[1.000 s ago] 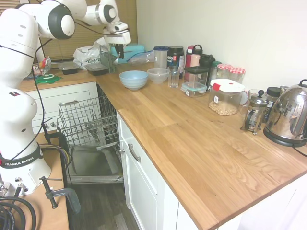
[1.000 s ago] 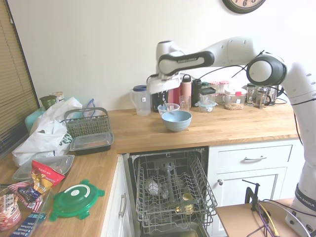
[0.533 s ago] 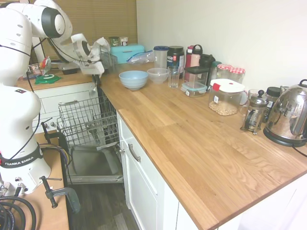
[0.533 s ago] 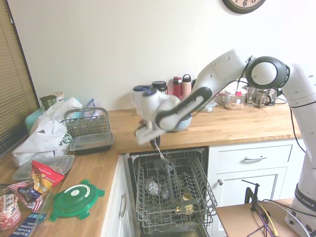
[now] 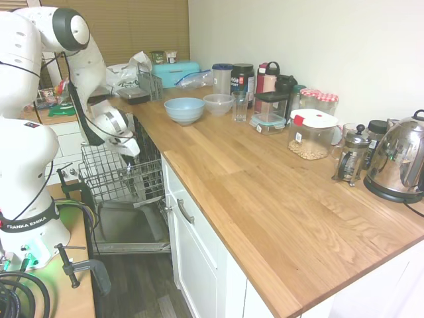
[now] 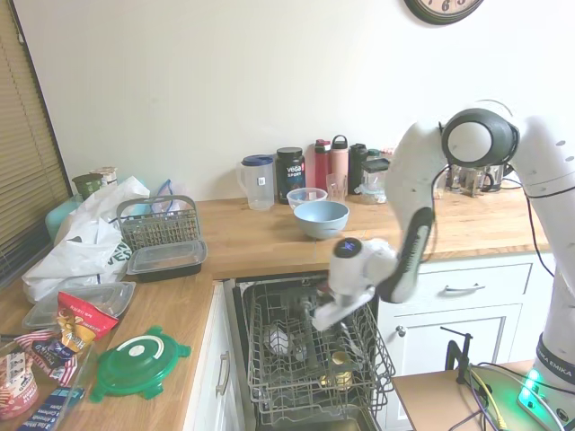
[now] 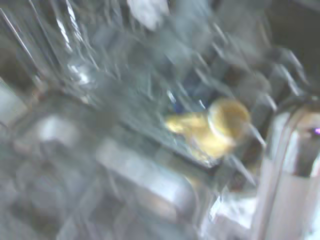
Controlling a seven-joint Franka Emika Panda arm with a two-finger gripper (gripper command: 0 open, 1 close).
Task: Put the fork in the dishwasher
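Grey wire rack of the dishwasher (image 6: 269,359) sits beneath the gripper (image 6: 334,330).

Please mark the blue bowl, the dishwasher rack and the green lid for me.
blue bowl (image 6: 322,218): second exterior view, on its outer wall.
dishwasher rack (image 6: 265,382): second exterior view, on the front wire wall.
green lid (image 6: 141,363): second exterior view, on its top face near the middle.

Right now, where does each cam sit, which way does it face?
First exterior: at the counter's near end, looking along it; arm at left above the dishwasher rack.
Second exterior: opposite, facing the wall; arm from right, gripper low over the rack.
Wrist: blurred, on rack wires and a yellow item.
Shared: blue bowl, rack.
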